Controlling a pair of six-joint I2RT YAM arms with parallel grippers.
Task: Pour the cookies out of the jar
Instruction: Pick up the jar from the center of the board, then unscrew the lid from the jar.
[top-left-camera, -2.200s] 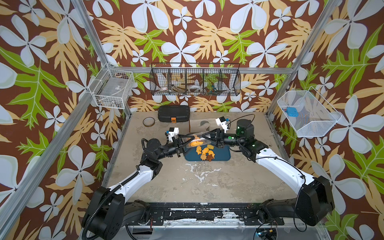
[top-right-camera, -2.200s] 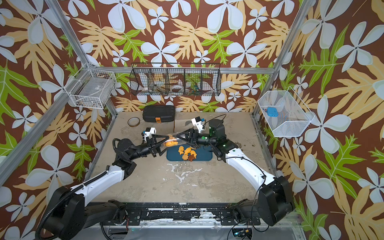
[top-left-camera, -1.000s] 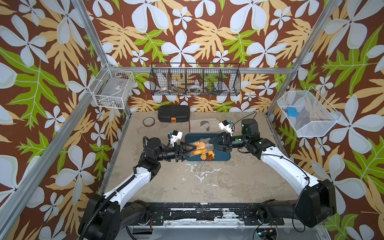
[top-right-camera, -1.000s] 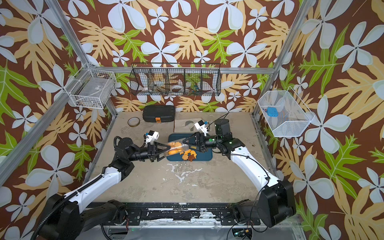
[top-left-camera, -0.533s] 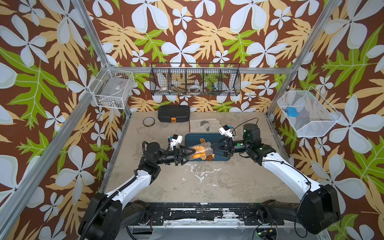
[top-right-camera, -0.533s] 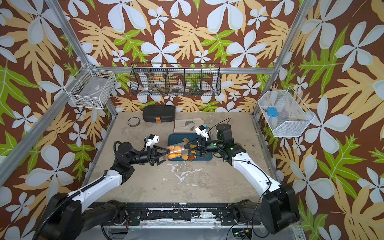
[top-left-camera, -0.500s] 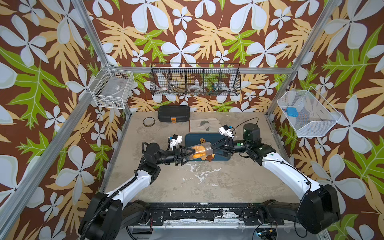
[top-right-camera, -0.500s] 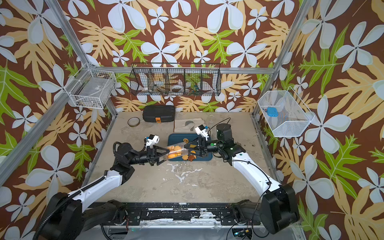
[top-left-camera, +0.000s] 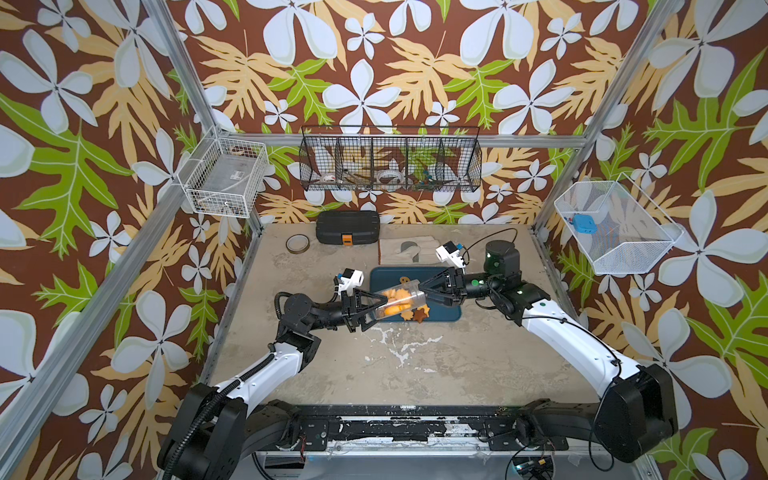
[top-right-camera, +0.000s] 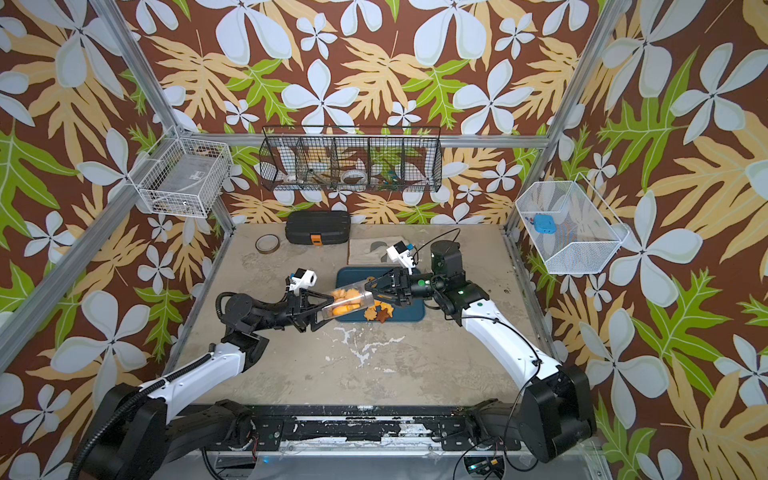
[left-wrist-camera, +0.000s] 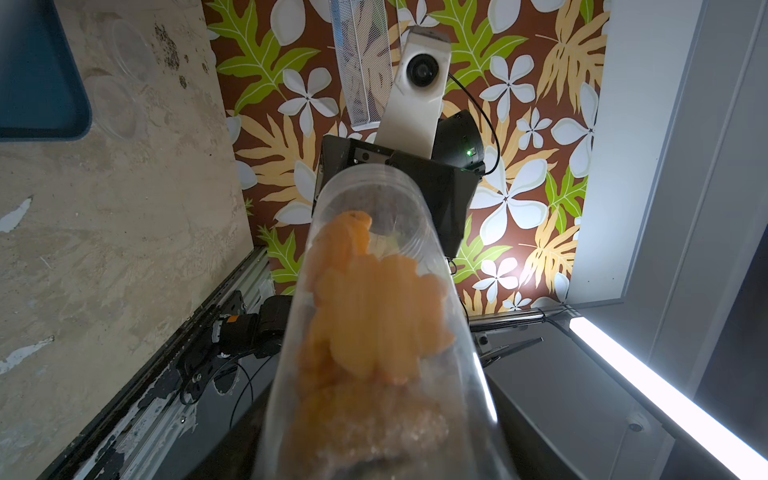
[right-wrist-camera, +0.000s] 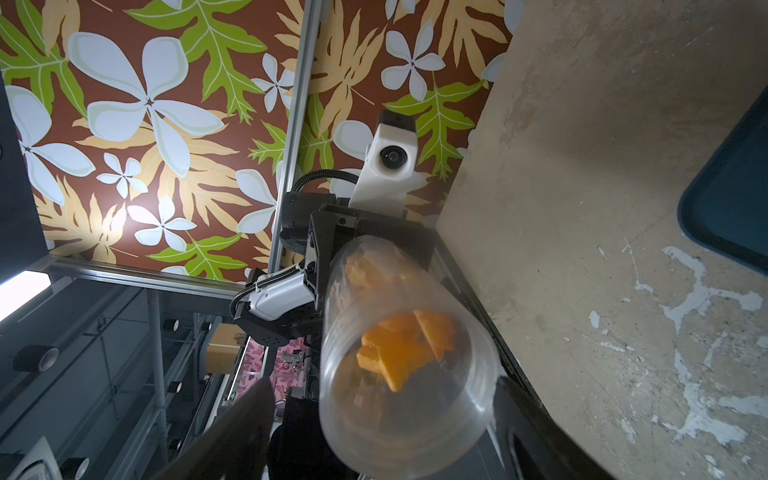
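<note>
A clear plastic jar (top-left-camera: 397, 301) (top-right-camera: 349, 303) hangs nearly level over the left end of the blue tray (top-left-camera: 444, 313) (top-right-camera: 409, 311). Several orange cookies (top-left-camera: 392, 309) (left-wrist-camera: 374, 320) (right-wrist-camera: 403, 353) lie inside it. My left gripper (top-left-camera: 376, 307) (top-right-camera: 328, 309) is shut on the jar's left, slightly lower end. My right gripper (top-left-camera: 422, 291) (right-wrist-camera: 382, 384) stands open around the jar's other end. One of its fingers (right-wrist-camera: 237, 424) is clear of the wall and the other lies close to it. A few cookies (top-left-camera: 415, 316) (top-right-camera: 378, 313), orange and brown, lie on the tray under the jar.
A black case (top-left-camera: 347, 226), a tape roll (top-left-camera: 297, 243) and a beige cloth (top-left-camera: 401, 249) lie at the back of the table. Wire baskets hang on the back and side walls. White paint patches (top-left-camera: 399, 349) mark the table in front of the tray.
The jar has come slightly toward the front and sits more level. My right gripper's jaws have opened wider around its end. The left grip has closed a little.
</note>
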